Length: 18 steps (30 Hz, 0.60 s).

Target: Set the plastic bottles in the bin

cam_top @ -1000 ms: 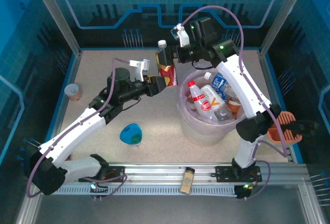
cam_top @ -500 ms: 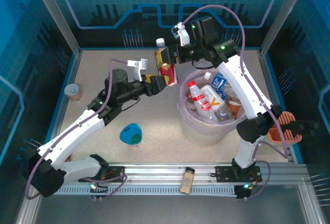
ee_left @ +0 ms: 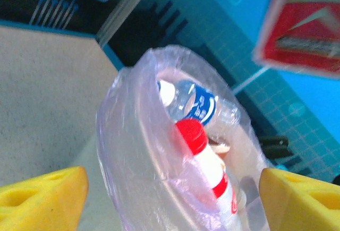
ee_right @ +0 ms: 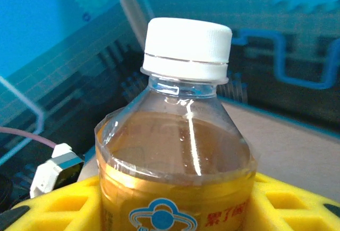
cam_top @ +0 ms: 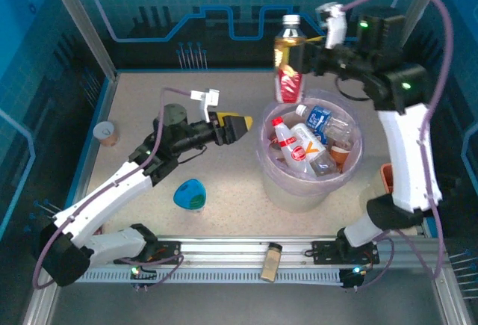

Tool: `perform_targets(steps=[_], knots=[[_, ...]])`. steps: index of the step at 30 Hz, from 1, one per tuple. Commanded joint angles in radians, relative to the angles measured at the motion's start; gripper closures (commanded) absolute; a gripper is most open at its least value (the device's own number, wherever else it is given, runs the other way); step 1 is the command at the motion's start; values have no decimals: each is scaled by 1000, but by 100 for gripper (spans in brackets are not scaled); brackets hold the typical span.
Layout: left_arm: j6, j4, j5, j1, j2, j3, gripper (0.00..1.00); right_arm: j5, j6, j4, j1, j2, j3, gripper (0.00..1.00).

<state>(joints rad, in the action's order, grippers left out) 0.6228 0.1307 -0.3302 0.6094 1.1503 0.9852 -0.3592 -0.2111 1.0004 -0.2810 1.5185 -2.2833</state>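
Blue-walled enclosure (cam_top: 246, 11), speckled beige desk (cam_top: 149, 101). Right tool (cam_top: 297, 57) pinches a white-capped bottle (cam_top: 288, 50) raised near the bin (cam_top: 295, 187). Left tool (cam_top: 240, 125) stands spread.

The overhead camera looks down from behind, sharing the bin (cam_top: 299, 190) with the close, forward-facing left wrist camera.

The bin (cam_top: 299, 190) stands right of centre on the table (cam_top: 224, 93) with bottles (cam_top: 297, 148) lying in it, a raised bottle (cam_top: 287, 78) upright in the right gripper (cam_top: 295, 60) above its far left rim, the left gripper (cam_top: 240, 125) just left of it, a dish (cam_top: 190, 194) nearer left.
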Motion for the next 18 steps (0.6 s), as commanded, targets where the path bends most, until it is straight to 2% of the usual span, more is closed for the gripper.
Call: perform_targets(steps=[1,4,7,10,18], knots=[[-36,-29,8,31,38,49,16,101,161,204,60,-51,-5,48],[-41,-26,9,55,82,63,17,245,264,355,68,-49,-63,49],[-43,-32,9,71,127,86,17,295,348,453,68,-61,-62,50],[-48,-41,17,82,158,96,18,312,380,428,68,-125,81,51],[-29,-37,28,94,188,82,20,365,390,413,30,-144,384,51]])
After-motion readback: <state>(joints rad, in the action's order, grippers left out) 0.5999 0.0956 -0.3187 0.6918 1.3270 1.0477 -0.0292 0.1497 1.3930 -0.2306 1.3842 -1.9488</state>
